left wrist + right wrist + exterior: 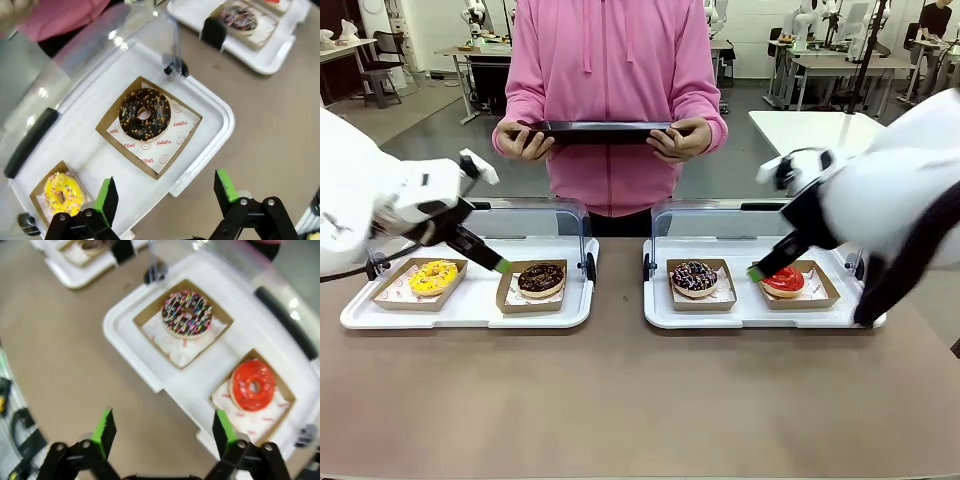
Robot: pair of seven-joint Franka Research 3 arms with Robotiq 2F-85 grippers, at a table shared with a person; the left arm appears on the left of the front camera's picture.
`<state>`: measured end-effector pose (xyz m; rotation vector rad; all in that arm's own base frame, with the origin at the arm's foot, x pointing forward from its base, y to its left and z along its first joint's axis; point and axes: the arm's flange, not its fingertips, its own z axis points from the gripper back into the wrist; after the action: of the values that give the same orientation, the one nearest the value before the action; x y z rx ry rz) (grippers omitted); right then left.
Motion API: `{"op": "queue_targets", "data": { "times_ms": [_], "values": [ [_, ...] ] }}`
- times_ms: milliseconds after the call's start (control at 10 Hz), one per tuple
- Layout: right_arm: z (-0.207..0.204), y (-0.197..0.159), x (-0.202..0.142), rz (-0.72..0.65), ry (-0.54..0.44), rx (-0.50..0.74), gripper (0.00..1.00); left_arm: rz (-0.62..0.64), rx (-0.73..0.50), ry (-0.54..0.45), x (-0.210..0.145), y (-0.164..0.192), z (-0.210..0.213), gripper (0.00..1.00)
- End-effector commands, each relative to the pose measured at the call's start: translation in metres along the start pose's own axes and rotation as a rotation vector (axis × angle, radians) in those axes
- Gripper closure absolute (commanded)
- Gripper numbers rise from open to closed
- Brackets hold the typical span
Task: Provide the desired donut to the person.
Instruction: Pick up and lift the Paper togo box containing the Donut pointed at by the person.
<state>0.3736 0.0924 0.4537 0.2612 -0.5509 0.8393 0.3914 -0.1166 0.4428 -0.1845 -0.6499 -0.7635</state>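
Donuts number four, each in its own brown card holder, two to a tray on the desk [620,400]. On the left tray [470,308], towards the desk's left edge, lie the yellow donut [433,276] at the tray's left end and the chocolate donut [541,278] at its right end. On the right tray [750,312] lie the sprinkled donut [694,277] at the left end and the red donut [784,281] at the right end. Each of the two trays has one clear lid, standing open along its far edge. The front view takes in the person [615,90] at the desk's far side, who holds one black tray [600,131] level in both hands, with no donut on it. That view shows the left gripper [501,264] raised, seemingly between the yellow and chocolate donuts, and the right gripper [758,272] raised too, seemingly beside the red donut, but not how their jaws stand. The wrist views settle that. In the left wrist view, the left gripper [165,180] is spread wide and empty above the left tray's near edge, and the words YUMMY and SMILE can be read on the paper under the chocolate donut. In the right wrist view, the right gripper [162,416] also stands wide apart, holding nothing, over the right tray's edge.
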Motion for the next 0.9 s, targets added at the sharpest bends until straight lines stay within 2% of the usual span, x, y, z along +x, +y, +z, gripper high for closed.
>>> {"op": "queue_targets", "data": {
  "times_ms": [0,200,400,800],
  "values": [
    [0.044,-0.022,-0.030,0.063,0.016,0.071,0.00,-0.061,-0.065,-0.053,-0.096,-0.022,0.048,0.00],
    [0.071,-0.035,-0.045,0.085,-0.039,0.102,0.00,-0.091,-0.027,-0.131,-0.122,-0.019,0.074,0.00],
    [0.088,-0.047,-0.058,0.080,-0.124,0.145,0.00,-0.084,-0.020,-0.131,-0.137,-0.017,0.083,0.00],
    [0.106,-0.055,-0.073,0.071,-0.214,0.131,0.00,-0.052,0.039,-0.187,-0.156,-0.015,0.101,0.00]
  ]
}}
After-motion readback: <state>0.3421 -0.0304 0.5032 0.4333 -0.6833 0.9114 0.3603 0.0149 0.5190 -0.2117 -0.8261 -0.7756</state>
